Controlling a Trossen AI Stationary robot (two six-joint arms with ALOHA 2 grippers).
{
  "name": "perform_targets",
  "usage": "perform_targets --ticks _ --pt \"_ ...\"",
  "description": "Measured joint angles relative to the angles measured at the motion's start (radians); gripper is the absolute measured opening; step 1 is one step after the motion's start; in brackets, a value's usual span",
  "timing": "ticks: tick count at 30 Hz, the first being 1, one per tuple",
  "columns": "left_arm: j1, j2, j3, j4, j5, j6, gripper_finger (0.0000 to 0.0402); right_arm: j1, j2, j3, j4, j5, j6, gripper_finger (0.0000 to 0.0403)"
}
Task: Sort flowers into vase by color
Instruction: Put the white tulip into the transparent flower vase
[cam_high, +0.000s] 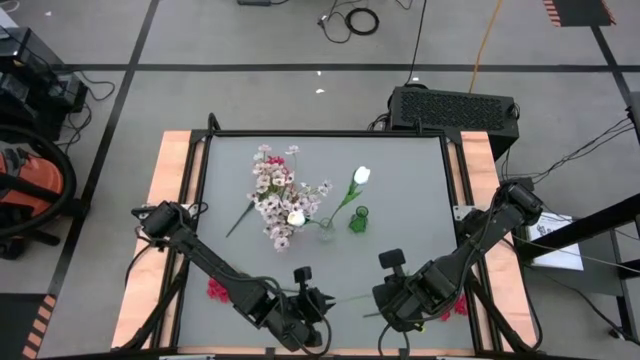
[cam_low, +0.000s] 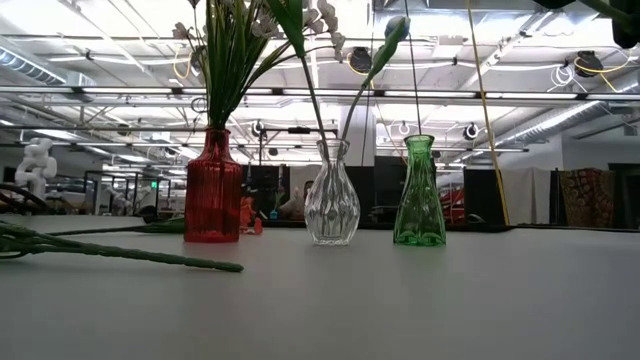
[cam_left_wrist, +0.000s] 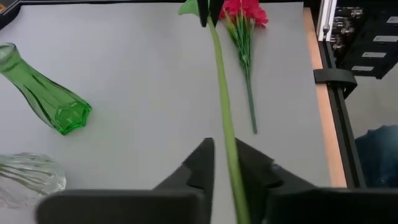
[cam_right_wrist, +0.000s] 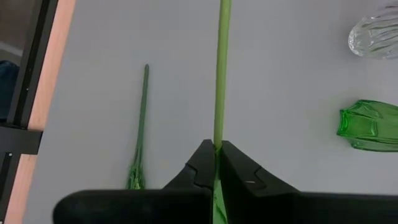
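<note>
Both arms low at the table's near edge, left gripper (cam_high: 318, 302) slightly open and right gripper (cam_high: 382, 296) clamped.

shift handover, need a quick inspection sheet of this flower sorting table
surface: grey table top, flat, no spills seen
job's things: red ribbed glass vase holds the pinkish-white blossom sprigs; clear glass vase holds the white tulip bud; green glass vase stands upright; two red flower bunches lie flat near opposite table edges
clutter: nothing seen
grippers: right gripper has its fingers shut on a long green stem; left gripper sits around the same stem
cables: coiled black cable and yellow cable on the floor
surroundings: black box behind the table, orange vacuum beside it
</note>
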Motion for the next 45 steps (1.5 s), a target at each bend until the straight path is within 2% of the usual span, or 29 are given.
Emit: perform_targets --ticks 4,8,11,18,20,23,27,34,39,45 --pt "0.000 0.000 0.000 0.000 0.000 0.001 0.0013 0.000 0.000 0.000 -0.001 0.000 0.005 0.0004" --pt "-0.006 0.000 0.000 0.004 0.000 0.018 0.0007 0.000 0.000 0.000 -0.002 -0.001 0.010 0.0004" --pt "-0.015 0.000 0.000 0.028 -0.018 0.027 0.0034 0.000 0.000 0.000 -0.008 -0.001 0.022 0.0004" --pt "-0.021 0.000 0.000 0.035 -0.063 0.029 0.0139 0.000 0.000 0.001 -0.016 -0.002 0.032 0.0004" --pt "-0.020 0.000 0.000 0.033 -0.060 0.027 0.0157 0.000 0.000 0.000 -0.016 -0.002 0.032 0.0004" --pt "-0.018 0.000 -0.001 0.029 -0.059 0.026 0.0163 0.000 0.000 0.000 -0.016 -0.002 0.032 0.0004" --pt "-0.016 0.000 -0.001 0.028 -0.056 0.027 0.0133 0.000 0.000 0.001 -0.016 -0.002 0.032 0.0004" --pt "-0.016 0.000 -0.001 0.023 -0.053 0.033 0.0017 0.000 0.000 0.000 -0.011 -0.001 0.036 0.0004" --pt "-0.027 -0.007 -0.002 0.004 -0.049 0.035 0.0016 0.006 0.000 0.005 0.009 0.029 0.107 0.0027" --pt "-0.081 -0.104 -0.002 -0.102 -0.038 -0.001 0.0007 0.076 -0.040 0.043 -0.015 0.106 0.261 0.0120"
